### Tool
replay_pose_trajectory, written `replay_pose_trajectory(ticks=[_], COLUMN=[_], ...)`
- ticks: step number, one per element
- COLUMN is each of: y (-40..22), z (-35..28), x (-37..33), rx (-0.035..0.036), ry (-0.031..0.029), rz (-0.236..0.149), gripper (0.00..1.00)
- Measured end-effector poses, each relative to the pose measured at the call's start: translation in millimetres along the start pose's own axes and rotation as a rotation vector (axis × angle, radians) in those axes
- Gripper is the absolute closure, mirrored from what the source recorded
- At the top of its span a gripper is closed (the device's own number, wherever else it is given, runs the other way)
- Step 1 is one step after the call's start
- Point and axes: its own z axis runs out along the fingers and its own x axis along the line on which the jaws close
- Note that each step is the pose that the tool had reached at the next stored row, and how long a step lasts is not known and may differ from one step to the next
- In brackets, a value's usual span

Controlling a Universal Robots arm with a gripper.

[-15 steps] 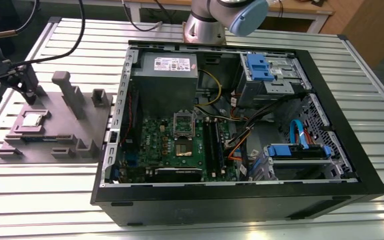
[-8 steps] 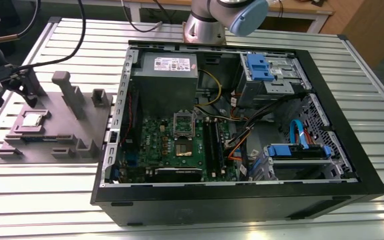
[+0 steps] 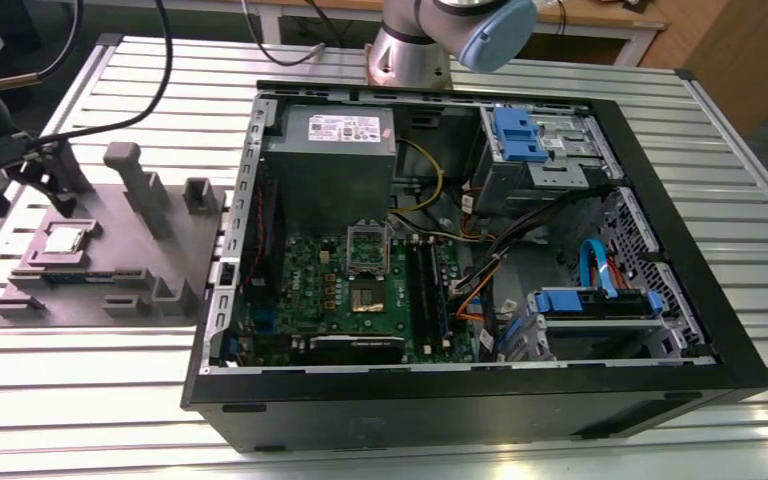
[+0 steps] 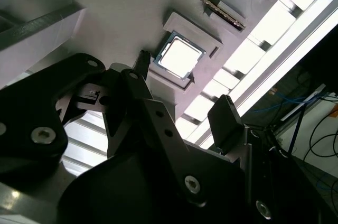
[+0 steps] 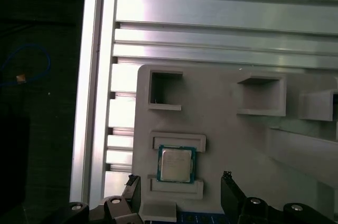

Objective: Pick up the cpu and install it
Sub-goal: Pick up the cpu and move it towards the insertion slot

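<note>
cpu (image 5: 176,164) in grey fixture (image 5: 222,139), slatted aluminium table (image 5: 211,12), tool (image 5: 179,177) open

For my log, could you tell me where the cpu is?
The cpu sits in the grey fixture, at the exterior view's left, beside the computer case.

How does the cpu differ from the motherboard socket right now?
Place: the cpu sits in a recess of the grey fixture outside the case; the socket is on the green motherboard inside it.
Look: the cpu has a bright silver top; the socket looks dark.
Nearness: the open end effector is at the cpu, far from the socket.
Both are small, square and lie flat.
</note>
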Motion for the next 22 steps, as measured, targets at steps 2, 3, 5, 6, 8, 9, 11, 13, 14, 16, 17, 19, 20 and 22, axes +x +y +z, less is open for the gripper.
replay_pose_trajectory(ticks=[2,3,5,6,8,9,11,13,14,16,17,19,20,22], y=[-0.3,-0.5,-0.6,-0.7,-0.7,-0.7,-0.7,-0.7,-0.7,-0.7,-0.7,-0.7,-1.1,-1.6], z=[1.9,2.6,3.3,3.3,3.6,3.6,3.6,3.6,3.6,3.7,3.7,4.2,4.9,6.7], x=[0.0,0.0,0.0,0.0,0.0,0.0,0.0,0.0,0.0,0.0,0.0,0.0,0.0,0.0], rx=[0.0000,0.0001,0.0001,0.0002,0.0001,0.0001,0.0001,0.0001,0.0001,0.0001,0.0001,0.0000,-0.0001,-0.0001], ry=[0.0000,0.0002,0.0003,0.0004,0.0002,0.0001,0.0002,0.0002,0.0002,0.0002,0.0001,0.0000,-0.0001,0.0000], rz=[0.000,0.000,0.000,0.000,0.000,0.000,0.000,0.000,0.000,0.000,0.000,0.000,0.000,0.000], gripper=[0.29,0.29,0.29,0.29,0.29,0.29,0.29,0.29,0.29,0.29,0.29,0.31,0.31,0.37])
